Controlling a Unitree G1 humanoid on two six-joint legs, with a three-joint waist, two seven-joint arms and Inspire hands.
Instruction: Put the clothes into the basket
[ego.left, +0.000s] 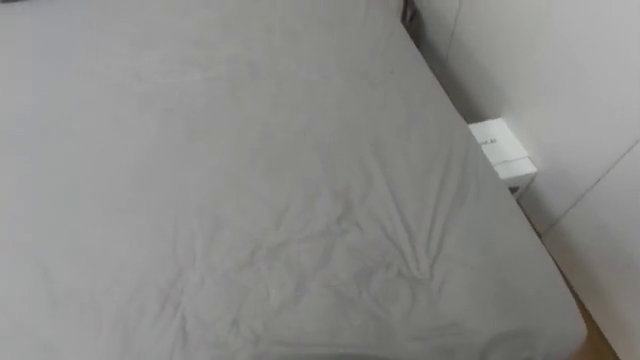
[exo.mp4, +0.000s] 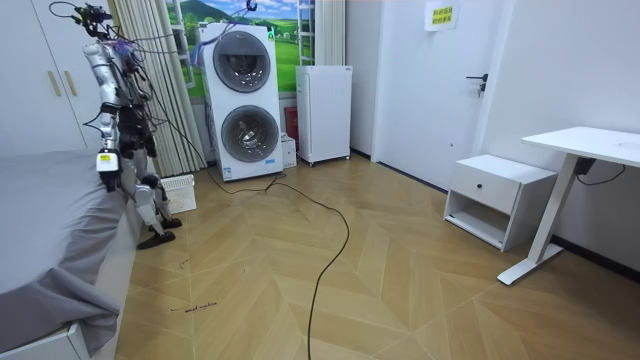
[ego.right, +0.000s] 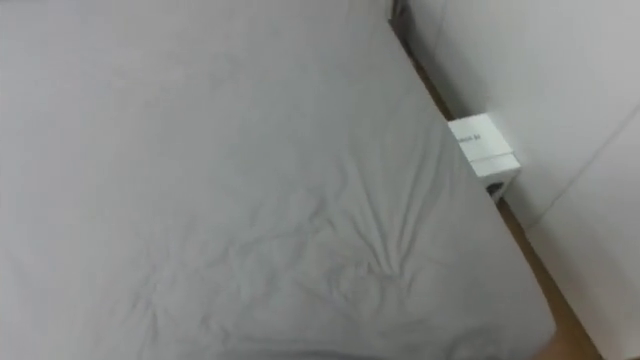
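Scanning the grey-sheeted bed (ego.left: 250, 180) from its edge, I let my left hand (exo.mp4: 106, 165) hang beside it; whether spread or curled I cannot tell. Where the clothes lie I cannot tell; the white slatted plastic basket (exo.mp4: 180, 195) sits on the floor off the bed. Wiser, I judge, to search the bed's length before reaching.

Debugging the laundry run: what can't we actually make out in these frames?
Left hand, room view: too small to read its fingers.
White basket, room view: partly behind the robot's legs; contents too small to tell.
Bed, eye views: cut off at the left and lower edges, so what lies there cannot be judged.
White box beside the bed, eye views: blurred, unclear what it is.
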